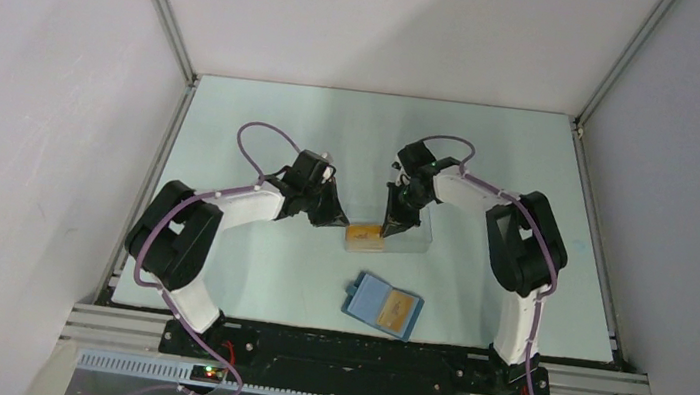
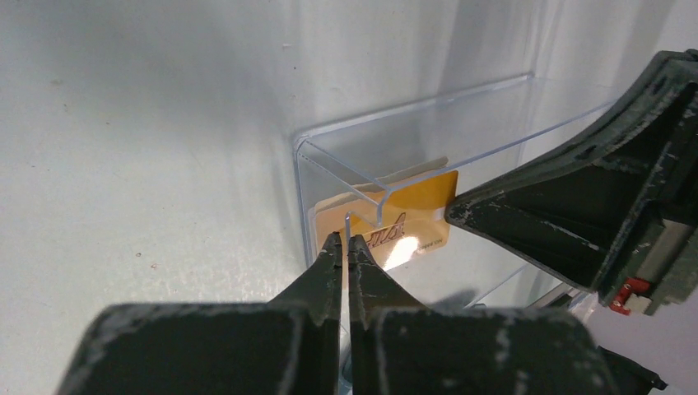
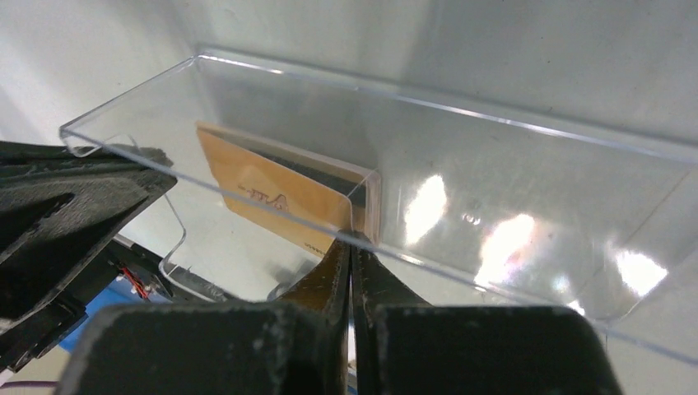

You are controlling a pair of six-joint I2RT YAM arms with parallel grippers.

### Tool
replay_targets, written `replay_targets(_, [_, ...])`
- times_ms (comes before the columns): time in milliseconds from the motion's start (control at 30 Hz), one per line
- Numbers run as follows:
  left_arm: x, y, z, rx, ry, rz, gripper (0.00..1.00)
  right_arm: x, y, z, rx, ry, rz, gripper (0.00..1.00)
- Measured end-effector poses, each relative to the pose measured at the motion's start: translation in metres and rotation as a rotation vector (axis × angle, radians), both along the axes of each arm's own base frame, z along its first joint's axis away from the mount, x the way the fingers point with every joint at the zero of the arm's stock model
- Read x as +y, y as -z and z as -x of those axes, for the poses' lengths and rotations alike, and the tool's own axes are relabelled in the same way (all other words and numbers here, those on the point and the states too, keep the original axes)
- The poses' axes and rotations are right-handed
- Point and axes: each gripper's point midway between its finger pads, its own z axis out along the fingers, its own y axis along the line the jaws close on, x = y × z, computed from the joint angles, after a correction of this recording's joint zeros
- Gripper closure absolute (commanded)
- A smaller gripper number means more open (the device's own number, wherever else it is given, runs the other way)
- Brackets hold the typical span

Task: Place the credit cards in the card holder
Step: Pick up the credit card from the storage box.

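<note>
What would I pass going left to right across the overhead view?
Left arm → left gripper → cards → right gripper → right arm.

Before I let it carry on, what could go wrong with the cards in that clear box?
The right gripper is shut at a corner of the cards, against the clear box; it may lift several cards, or none. The left gripper meets the box's thin edge, so the box could slide.

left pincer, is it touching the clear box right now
Touching. In the left wrist view the left pincer is shut on a thin upright wall edge of the clear box, with no gap visible.
</note>
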Motion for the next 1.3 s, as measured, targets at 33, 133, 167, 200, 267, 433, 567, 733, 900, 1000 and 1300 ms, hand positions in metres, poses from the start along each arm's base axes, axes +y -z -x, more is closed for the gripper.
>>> replay_targets(33, [0.000,0.000,0.000,0.000,0.000,0.000,1.00,0.000,-0.002,0.000,-0.004,0.000,-0.002,1.00])
replay_targets(133, [0.000,0.000,0.000,0.000,0.000,0.000,1.00,0.001,-0.007,0.001,-0.016,-0.003,-0.001,1.00])
replay_targets(167, [0.000,0.000,0.000,0.000,0.000,0.000,1.00,0.001,-0.008,0.001,-0.021,-0.004,0.002,1.00])
replay_targets(200, [0.000,0.000,0.000,0.000,0.001,0.000,1.00,0.001,-0.008,0.001,-0.025,-0.005,0.006,1.00])
replay_targets(267, [0.000,0.000,0.000,0.001,0.001,0.001,1.00,0.001,-0.007,0.002,-0.026,-0.007,0.012,1.00])
replay_targets(433, [0.000,0.000,0.001,0.001,0.003,0.001,1.00,0.002,-0.009,0.004,-0.025,-0.012,0.012,1.00])
replay_targets(567, [0.000,0.000,0.001,0.001,0.003,0.001,1.00,0.005,-0.019,0.005,-0.030,-0.014,-0.020,1.00])
replay_targets(733, [0.000,0.000,0.001,0.002,0.003,0.002,1.00,0.022,-0.051,0.006,-0.052,-0.017,-0.142,1.00])
replay_targets(900, [-0.004,0.000,0.002,0.003,0.014,0.009,1.00,0.042,-0.066,0.010,-0.062,-0.047,-0.231,0.98])
replay_targets(1000, [-0.004,0.000,0.002,0.004,0.016,0.009,1.00,0.050,-0.070,0.013,-0.056,-0.057,-0.260,0.88])
replay_targets(1300, [-0.004,0.000,0.002,0.004,0.016,0.010,1.00,0.050,-0.062,0.014,-0.051,-0.053,-0.244,0.63])
